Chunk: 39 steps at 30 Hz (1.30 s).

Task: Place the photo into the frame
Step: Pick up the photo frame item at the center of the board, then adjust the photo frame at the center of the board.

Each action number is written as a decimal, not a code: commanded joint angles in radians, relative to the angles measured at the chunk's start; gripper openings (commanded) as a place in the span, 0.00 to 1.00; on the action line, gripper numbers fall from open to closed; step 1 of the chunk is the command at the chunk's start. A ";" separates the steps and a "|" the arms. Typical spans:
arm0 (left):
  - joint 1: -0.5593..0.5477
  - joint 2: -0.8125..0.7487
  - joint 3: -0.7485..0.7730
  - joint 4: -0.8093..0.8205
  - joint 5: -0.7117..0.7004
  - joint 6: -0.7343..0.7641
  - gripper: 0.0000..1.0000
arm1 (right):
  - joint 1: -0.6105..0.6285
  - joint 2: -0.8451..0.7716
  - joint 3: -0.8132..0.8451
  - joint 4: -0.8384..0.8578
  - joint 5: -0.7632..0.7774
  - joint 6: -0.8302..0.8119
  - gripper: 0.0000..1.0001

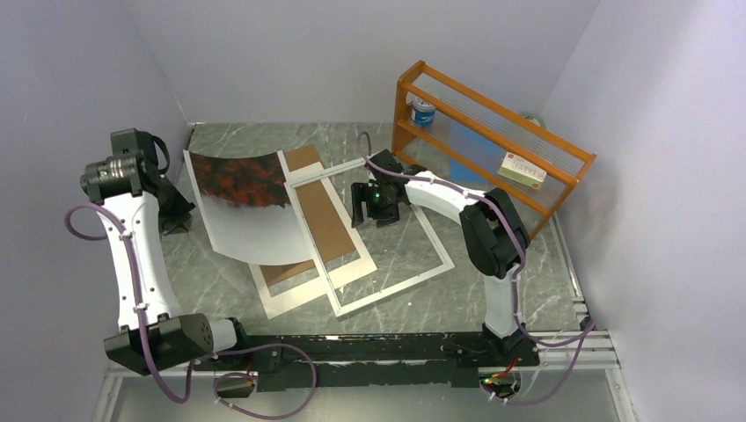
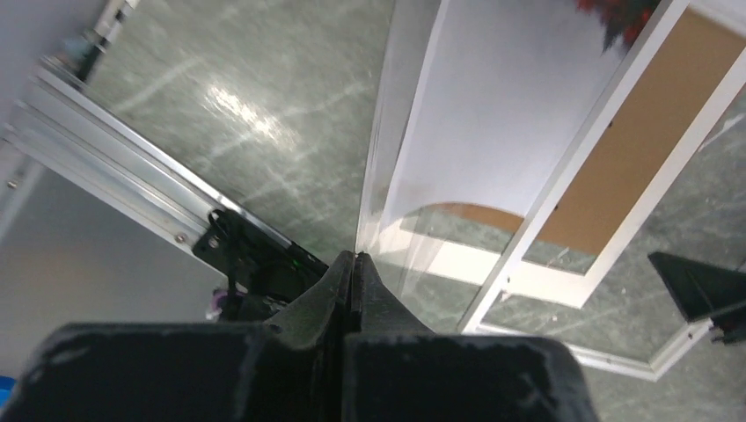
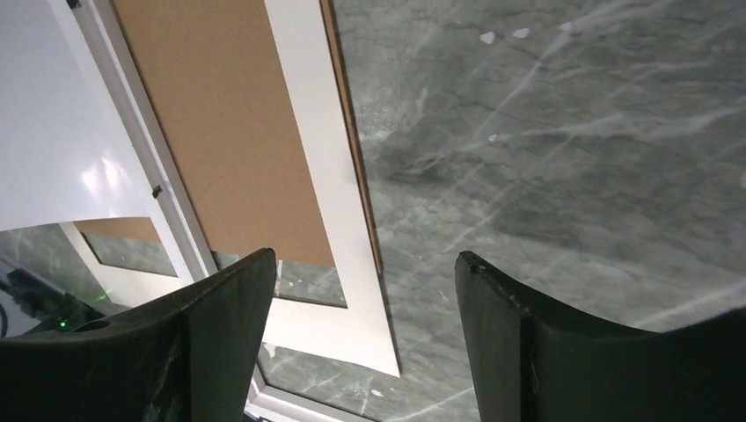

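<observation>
The photo (image 1: pixel 242 207), dark red foliage at the far end and pale at the near end, hangs curved above the table at the left. My left gripper (image 1: pixel 183 214) is shut on a clear film beside it; the left wrist view shows the thin sheet (image 2: pixel 493 114) pinched between the closed fingertips of that gripper (image 2: pixel 354 257). The white frame (image 1: pixel 396 286) lies flat at the centre, its long left border (image 2: pixel 572 185) just right of the photo. My right gripper (image 1: pixel 374 211) hovers open over the frame's open centre, and its wrist view shows this gripper (image 3: pixel 365 264) with nothing between the fingers.
A brown backing board (image 1: pixel 321 220) lies under a white mat (image 1: pixel 303 294), partly under the frame's left side. An orange wooden rack (image 1: pixel 493 132) stands at the back right, holding a small can (image 1: pixel 423 111) and a box (image 1: pixel 523 170). Walls close in on both sides.
</observation>
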 commanded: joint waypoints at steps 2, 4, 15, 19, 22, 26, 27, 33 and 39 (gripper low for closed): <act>0.002 0.058 0.210 -0.010 -0.147 0.047 0.03 | 0.000 -0.088 0.066 -0.063 0.112 -0.043 0.78; -0.001 0.073 0.264 -0.004 -0.176 0.057 0.02 | 0.000 -0.098 0.063 -0.069 0.122 -0.044 0.78; -0.017 0.160 0.608 0.136 -0.246 0.195 0.03 | -0.065 -0.163 0.077 -0.171 0.431 -0.076 0.80; -0.019 0.208 0.696 0.148 -0.308 0.219 0.02 | -0.126 -0.170 0.060 -0.198 0.535 -0.098 0.82; -0.019 0.223 0.741 0.172 -0.308 0.230 0.02 | -0.165 -0.171 0.035 -0.193 0.574 -0.139 0.83; -0.019 0.209 0.725 0.229 -0.149 0.237 0.02 | -0.204 -0.152 0.015 -0.194 0.594 -0.169 0.83; -0.019 0.205 0.706 0.242 -0.092 0.241 0.03 | -0.213 -0.148 0.010 -0.188 0.585 -0.176 0.83; -0.019 0.189 0.645 0.287 0.176 0.234 0.03 | -0.231 -0.116 -0.003 -0.183 0.463 -0.202 0.82; -0.019 0.148 0.610 0.354 0.228 0.276 0.02 | -0.231 -0.105 -0.059 -0.160 0.344 -0.191 0.82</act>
